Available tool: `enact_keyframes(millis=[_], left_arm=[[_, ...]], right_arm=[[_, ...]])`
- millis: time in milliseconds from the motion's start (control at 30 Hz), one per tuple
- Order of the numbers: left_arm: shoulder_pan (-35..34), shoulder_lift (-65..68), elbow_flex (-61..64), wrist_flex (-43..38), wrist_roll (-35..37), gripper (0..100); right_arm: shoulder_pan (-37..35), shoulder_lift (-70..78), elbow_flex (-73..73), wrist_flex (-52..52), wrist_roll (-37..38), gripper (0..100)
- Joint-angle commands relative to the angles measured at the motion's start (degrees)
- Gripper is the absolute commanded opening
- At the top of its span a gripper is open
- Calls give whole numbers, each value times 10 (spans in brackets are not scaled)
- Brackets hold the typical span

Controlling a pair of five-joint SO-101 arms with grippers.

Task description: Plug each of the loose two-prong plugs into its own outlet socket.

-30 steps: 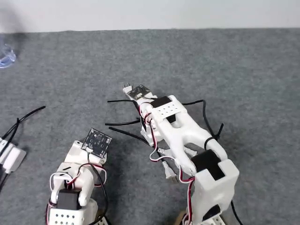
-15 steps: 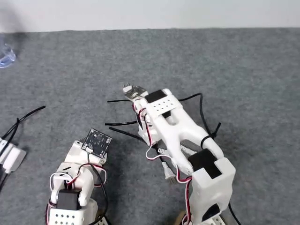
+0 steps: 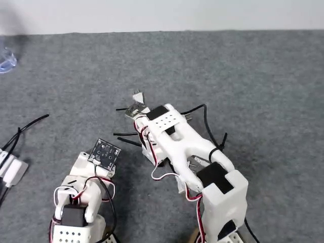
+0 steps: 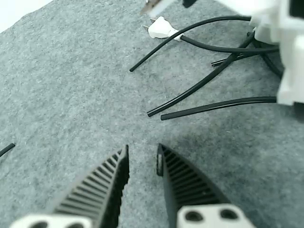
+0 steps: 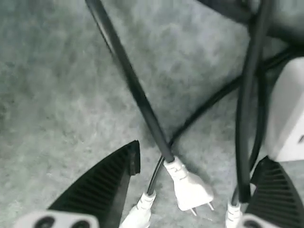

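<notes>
The white plug (image 5: 190,189) is lying loose on the grey counter (image 3: 263,76) with its two prongs bare. A second plug (image 5: 141,211) is lying just beside it and a third plug (image 5: 232,213) near it on the other side, so by my reading nothing is seated yet and every insertion is still waiting. The black cords (image 4: 209,78) are trailing away from the white plug in a loose tangle. The right gripper (image 5: 200,152) is hanging over the white plug with its jaws released and spread wide, one on each side of the plug, neither one touching it. The left gripper (image 4: 142,151) is sitting well apart from the white plug, its jaws parted by a narrow gap and grasping nothing. A pale block (image 3: 12,171) with cords is lying far from the white plug at the counter's edge; whether it is the outlet I cannot tell.
</notes>
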Motion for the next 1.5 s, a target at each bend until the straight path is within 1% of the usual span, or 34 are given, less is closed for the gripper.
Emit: enact_keyframes(millis=[0, 167, 233, 300, 500, 567, 633, 767, 800, 833, 867, 933, 1067, 1300, 1367, 1467], left_arm=[[5, -7, -6, 3, -5, 90], [5, -7, -6, 3, -5, 90], [5, -7, -6, 3, -5, 90], [5, -7, -6, 3, -5, 90], [5, -7, -6, 3, -5, 90], [5, -7, -6, 3, -5, 90], [5, -7, -6, 3, -5, 90], [5, -7, -6, 3, -5, 90], [5, -7, -6, 4, -5, 90], [5, -7, -6, 4, -5, 90], [5, -7, -6, 4, -5, 90], [5, -7, -6, 4, -5, 90], [5, -7, -6, 4, -5, 89], [5, -7, -6, 4, -5, 89], [5, -7, -6, 4, -5, 89], [5, -7, -6, 4, -5, 89]], right_arm=[[47, -7, -4, -21, 20, 374], [125, -7, -4, -48, 74, 374], [138, -5, -2, -47, 85, 374], [130, 4, 7, -46, 95, 374], [44, 37, 1, -21, 96, 373], [26, 38, 4, -17, 96, 365], [18, 38, 11, -17, 95, 292], [22, 38, 14, -21, 96, 0], [24, 39, 15, -18, 97, 18], [26, 39, 16, -17, 98, 58], [26, 39, 21, -17, 100, 61], [26, 39, 26, -17, 110, 2], [25, 36, 40, -17, 142, 9], [25, 28, 37, 20, 141, 8], [27, 2, 36, 31, 141, 8], [41, -77, 36, 52, 140, 8]])
